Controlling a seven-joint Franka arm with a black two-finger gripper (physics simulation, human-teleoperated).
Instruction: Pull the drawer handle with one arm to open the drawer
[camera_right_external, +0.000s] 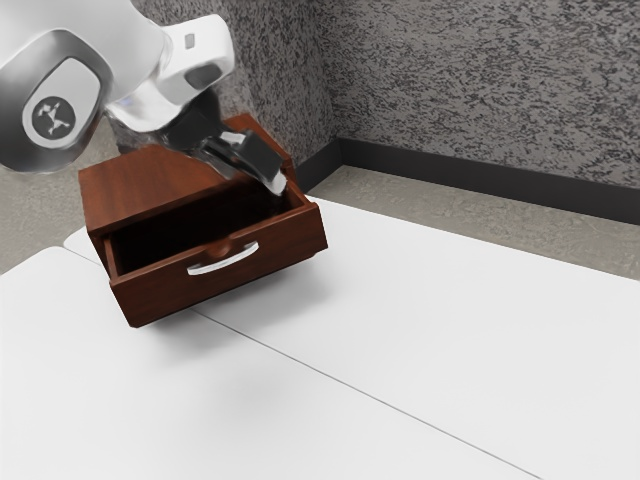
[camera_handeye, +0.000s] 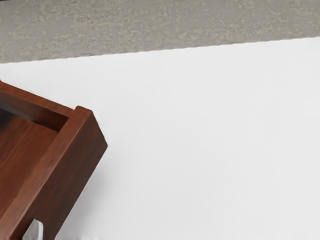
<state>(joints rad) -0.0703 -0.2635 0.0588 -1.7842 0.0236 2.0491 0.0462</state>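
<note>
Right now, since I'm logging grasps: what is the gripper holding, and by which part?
Cannot be told. The handle hangs free on the front of the open drawer; the gripper sits over the drawer's back corner, by the cabinet.

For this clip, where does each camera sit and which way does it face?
Exterior view: beside the arm, looking down across the table at the open drawer; the white arm and gripper come in from the upper left.
Wrist view: on the hand, looking down at the drawer's front corner and the table beyond.
Shared: drawer, table, grey floor.
</note>
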